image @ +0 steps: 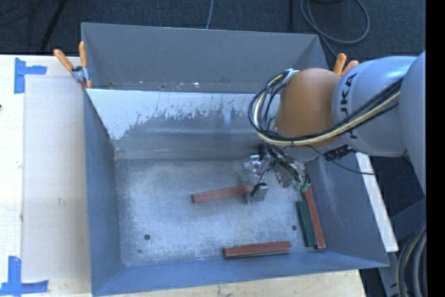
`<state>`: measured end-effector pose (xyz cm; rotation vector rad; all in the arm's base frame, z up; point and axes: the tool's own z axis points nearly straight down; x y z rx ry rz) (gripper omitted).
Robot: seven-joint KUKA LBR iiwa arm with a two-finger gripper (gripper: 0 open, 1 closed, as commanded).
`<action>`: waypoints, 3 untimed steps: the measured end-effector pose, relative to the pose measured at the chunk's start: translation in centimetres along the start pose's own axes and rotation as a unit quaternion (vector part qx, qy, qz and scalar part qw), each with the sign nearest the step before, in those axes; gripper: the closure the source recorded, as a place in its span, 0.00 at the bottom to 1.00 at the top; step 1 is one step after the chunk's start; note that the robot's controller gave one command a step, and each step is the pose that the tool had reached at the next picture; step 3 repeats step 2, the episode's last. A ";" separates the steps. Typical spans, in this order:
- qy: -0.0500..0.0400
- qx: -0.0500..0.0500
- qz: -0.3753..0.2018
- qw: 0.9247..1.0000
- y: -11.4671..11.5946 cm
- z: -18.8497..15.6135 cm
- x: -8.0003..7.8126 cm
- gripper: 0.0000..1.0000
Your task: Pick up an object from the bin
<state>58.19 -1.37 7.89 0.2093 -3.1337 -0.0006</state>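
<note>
Reaching in from the right, the arm brings its gripper [254,186] low over the floor of the grey metal bin [160,226], with its rounded orange wrist cover [306,104] and looped cables [260,108] hanging above. The tip of the gripper sits right at the right end of a thin, flat, reddish-brown strip [217,197] that lies almost level across the middle of the bin. This strip looks like the thing being picked: it lies alone on bare floor, well apart from the walls, so its end is easy to approach from above. Whether the gripper is open or closed on that end I cannot tell, as the wrist parts crowd the spot. A second reddish-brown flat strip [257,249] lies close to the near wall. A dark green strip [304,222] and a reddish strip [315,219] lie side by side against the right wall. Both places would be awkward for a grasp, because the sloping walls leave little room. The picking step seems to be at contact, with no lift evident yet.
</note>
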 end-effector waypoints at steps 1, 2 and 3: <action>-0.005 0.000 0.043 0.999 0.6 -18.7 -0.3 1.00; -0.004 0.001 0.043 0.999 0.3 -22.4 -1.3 1.00; -0.004 0.001 0.043 0.999 0.3 -22.4 -1.3 1.00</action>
